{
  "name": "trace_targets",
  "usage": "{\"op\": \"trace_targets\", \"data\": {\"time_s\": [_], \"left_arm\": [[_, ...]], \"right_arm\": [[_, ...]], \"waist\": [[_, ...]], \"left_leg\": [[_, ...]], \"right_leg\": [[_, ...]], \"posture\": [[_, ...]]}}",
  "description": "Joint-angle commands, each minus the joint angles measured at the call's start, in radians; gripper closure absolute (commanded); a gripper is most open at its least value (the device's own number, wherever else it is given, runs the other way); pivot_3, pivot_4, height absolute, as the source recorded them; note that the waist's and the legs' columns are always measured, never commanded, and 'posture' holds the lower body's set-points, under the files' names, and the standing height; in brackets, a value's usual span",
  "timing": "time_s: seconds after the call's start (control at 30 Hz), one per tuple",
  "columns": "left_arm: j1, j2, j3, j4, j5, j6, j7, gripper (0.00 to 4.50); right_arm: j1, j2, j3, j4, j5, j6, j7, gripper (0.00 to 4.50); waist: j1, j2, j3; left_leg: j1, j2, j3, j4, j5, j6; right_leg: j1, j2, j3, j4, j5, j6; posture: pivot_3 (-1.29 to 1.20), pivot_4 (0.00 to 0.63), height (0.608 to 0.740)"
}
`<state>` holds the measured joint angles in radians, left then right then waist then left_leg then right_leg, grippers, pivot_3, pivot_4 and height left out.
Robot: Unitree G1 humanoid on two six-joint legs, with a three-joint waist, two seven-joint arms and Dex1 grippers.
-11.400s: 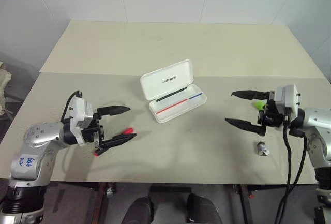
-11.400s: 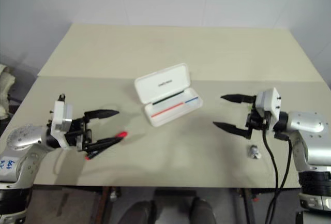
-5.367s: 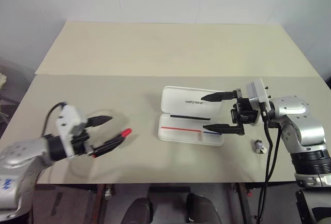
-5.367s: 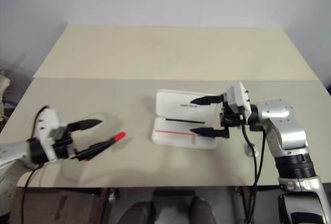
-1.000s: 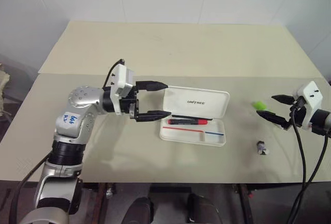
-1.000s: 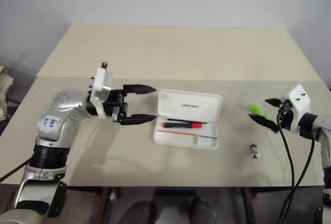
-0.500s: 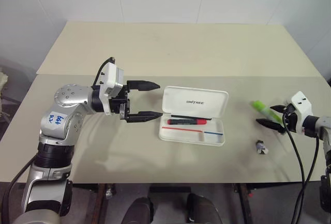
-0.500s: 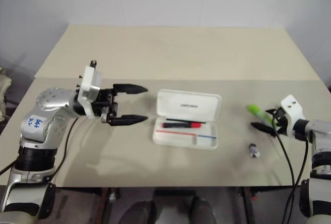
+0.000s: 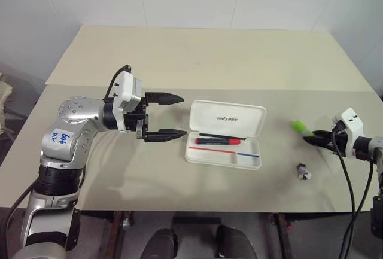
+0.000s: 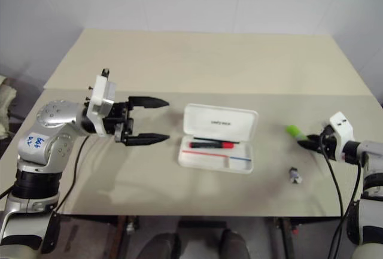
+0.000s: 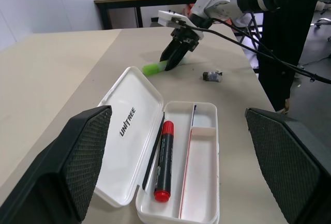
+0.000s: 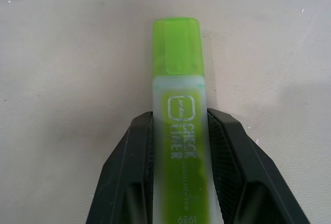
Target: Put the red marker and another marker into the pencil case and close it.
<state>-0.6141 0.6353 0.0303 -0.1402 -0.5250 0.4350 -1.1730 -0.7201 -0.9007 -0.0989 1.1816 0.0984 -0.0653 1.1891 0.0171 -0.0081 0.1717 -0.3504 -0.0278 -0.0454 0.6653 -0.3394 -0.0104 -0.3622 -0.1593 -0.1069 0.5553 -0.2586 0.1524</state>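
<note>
**Clamping on the green marker**

Pinching the green marker (image 12: 179, 125) between the right gripper (image 12: 181, 182) pads, both black fingers pressing the barrel's sides, lime cap poking out beyond the tips. Resting on the table (image 9: 179, 61) well to the right of the pencil case (image 9: 225, 133). Probably handling light, stiff and a bit slick on that glossy barrel; gripping mid-barrel rather than on the cap, judging it safest. Holding the left gripper (image 9: 169, 116) spread wide and empty just left of the case. Lying already in the case's open tray: the red marker (image 9: 216, 141). Sitting near the case's right, a small grey object (image 9: 304, 172).
</note>
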Motion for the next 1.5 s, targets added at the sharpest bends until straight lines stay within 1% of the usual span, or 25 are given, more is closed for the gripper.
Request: {"op": "trace_targets", "data": {"time_s": [0.03,0.13,0.27,0.4,0.5,0.6,0.67,0.73,0.8,0.9,0.97,1.07,1.17,1.23,1.37,1.43,1.5], "left_arm": [[-0.012,-0.003,0.007,-0.002,-0.016,-0.023,-0.009,0.09],[-0.017,-0.006,-0.002,0.022,-0.006,-0.043,-0.025,0.09],[-0.011,-0.007,-0.012,0.045,0.003,-0.07,-0.039,0.09],[0.013,-0.007,-0.014,0.055,0.006,-0.092,-0.047,0.09],[0.033,-0.012,-0.017,0.058,0.007,-0.106,-0.045,0.09],[0.045,-0.016,-0.019,0.055,0.007,-0.115,-0.041,0.09],[0.058,-0.014,-0.015,0.058,0.009,-0.123,-0.042,0.09],[0.064,-0.013,-0.015,0.059,0.01,-0.125,-0.04,0.09],[0.082,-0.007,-0.006,0.063,0.01,-0.131,-0.039,0.09],[0.093,-0.01,0.005,0.06,0.001,-0.119,-0.021,0.09],[0.095,-0.023,0.018,0.05,-0.022,-0.098,0.003,0.09],[0.098,-0.021,0.016,0.034,-0.017,-0.091,0.013,0.09],[0.136,0.005,0.028,0.017,-0.002,-0.095,0.019,0.09],[0.149,0.014,0.036,0.013,-0.004,-0.094,0.027,0.09],[0.167,0.031,0.036,0.02,0.007,-0.108,0.026,0.09],[0.185,0.053,0.026,0.041,0.039,-0.144,0.005,0.09],[0.201,0.068,0.017,0.068,0.07,-0.189,-0.012,0.09]], "right_arm": [[0.027,0.013,0.014,-0.029,-0.018,-0.032,0.033,3.41],[0.012,0.026,0.002,-0.082,0.001,-0.067,0.029,3.41],[-0.005,0.027,-0.035,-0.175,0.05,-0.08,0.06,3.41],[0.015,0.013,-0.082,-0.339,0.119,-0.059,0.09,3.41],[0.073,-0.003,-0.133,-0.565,0.205,0.031,0.099,3.41],[0.146,-0.014,-0.153,-0.774,0.28,0.146,0.112,3.41],[0.218,-0.026,-0.143,-1.003,0.374,0.29,0.127,3.41],[0.26,-0.031,-0.14,-1.141,0.433,0.39,0.117,3.41],[0.306,-0.035,-0.1,-1.315,0.509,0.539,0.091,3.41],[0.334,-0.018,-0.057,-1.448,0.569,0.647,0.064,3.41],[0.339,0.005,-0.013,-1.495,0.577,0.676,0.046,3.41],[0.346,0.02,0.038,-1.508,0.545,0.677,0.03,3.41],[0.338,0.053,0.148,-1.508,0.461,0.681,-0.029,3.41],[0.313,0.086,0.199,-1.501,0.424,0.678,-0.057,3.41],[0.255,0.14,0.3,-1.457,0.33,0.636,-0.07,3.41],[0.208,0.182,0.373,-1.404,0.258,0.593,-0.071,3.41],[0.166,0.225,0.419,-1.36,0.216,0.569,-0.07,3.41]], "waist": [[-0.003,0.0,0.0],[-0.014,0.0,0.0],[-0.022,0.002,0.001],[-0.021,0.003,0.002],[-0.016,0.003,0.001],[-0.004,0.003,0.001],[0.003,0.003,0.002],[0.006,0.003,0.002],[0.008,0.003,0.001],[0.01,0.003,0.001],[0.01,0.002,0.001],[0.01,0.002,0.001],[0.007,0.001,0.0],[0.004,0.001,0.0],[0.004,0.001,0.0],[0.003,0.0,0.0],[0.002,0.0,0.0]], "left_leg": [[0.0,0.001,0.0,0.0,0.0,0.0],[-0.001,0.002,0.001,0.0,0.0,-0.001],[-0.001,0.005,0.002,0.0,0.0,-0.002],[-0.001,0.008,0.003,0.0,0.0,-0.003],[-0.001,0.008,0.003,0.0,0.0,-0.003],[-0.004,0.008,0.003,0.0,0.0,-0.004],[-0.004,0.008,0.003,0.0,0.0,-0.004],[-0.004,0.008,0.003,-0.001,0.0,-0.004],[-0.005,0.008,0.004,-0.001,-0.001,-0.004],[-0.005,0.008,0.004,0.0,-0.001,-0.004],[-0.004,0.008,0.004,0.001,-0.001,-0.004],[-0.004,0.008,0.004,0.001,-0.001,-0.004],[-0.004,0.008,0.004,0.001,-0.001,-0.004],[-0.004,0.009,0.004,0.0,-0.001,-0.004],[-0.004,0.008,0.005,-0.001,-0.001,-0.004],[-0.004,0.008,0.005,-0.001,-0.001,-0.004],[-0.004,0.008,0.005,-0.001,-0.001,-0.004]], "right_leg": [[0.0,0.0,0.0,0.0,0.0,0.0],[0.0,0.002,0.0,-0.001,0.0,0.0],[-0.001,0.005,0.001,-0.001,0.0,0.0],[-0.003,0.007,0.002,-0.001,0.0,-0.001],[-0.004,0.008,0.002,-0.001,0.0,-0.001],[-0.006,0.007,0.001,0.0,0.0,-0.002],[-0.007,0.007,0.001,0.0,0.0,-0.002],[-0.008,0.008,0.001,0.001,0.0,-0.002],[-0.009,0.008,0.001,0.001,0.0,-0.002],[-0.009,0.008,0.001,0.001,0.0,-0.003],[-0.008,0.008,0.002,0.001,0.0,-0.003],[-0.008,0.008,0.002,0.002,0.001,-0.003],[-0.009,0.008,0.002,0.002,0.001,-0.004],[-0.011,0.009,0.002,0.003,0.001,-0.004],[-0.013,0.009,0.002,0.003,0.001,-0.004],[-0.013,0.009,0.002,0.003,0.001,-0.005],[-0.013,0.009,0.002,0.003,0.001,-0.005]], "posture": [[0.0,0.15,0.74],[0.0,0.15,0.74],[0.0,0.15,0.74],[0.0,0.15,0.74],[0.0,0.15,0.74],[0.0,0.15,0.74],[0.0,0.15,0.74],[0.0,0.15,0.74],[0.0,0.15,0.74],[0.0,0.15,0.74],[0.0,0.15,0.74],[0.0,0.15,0.74],[0.0,0.15,0.74],[0.0,0.15,0.74],[0.0,0.15,0.74],[0.0,0.15,0.74],[0.0,0.15,0.74]]}}
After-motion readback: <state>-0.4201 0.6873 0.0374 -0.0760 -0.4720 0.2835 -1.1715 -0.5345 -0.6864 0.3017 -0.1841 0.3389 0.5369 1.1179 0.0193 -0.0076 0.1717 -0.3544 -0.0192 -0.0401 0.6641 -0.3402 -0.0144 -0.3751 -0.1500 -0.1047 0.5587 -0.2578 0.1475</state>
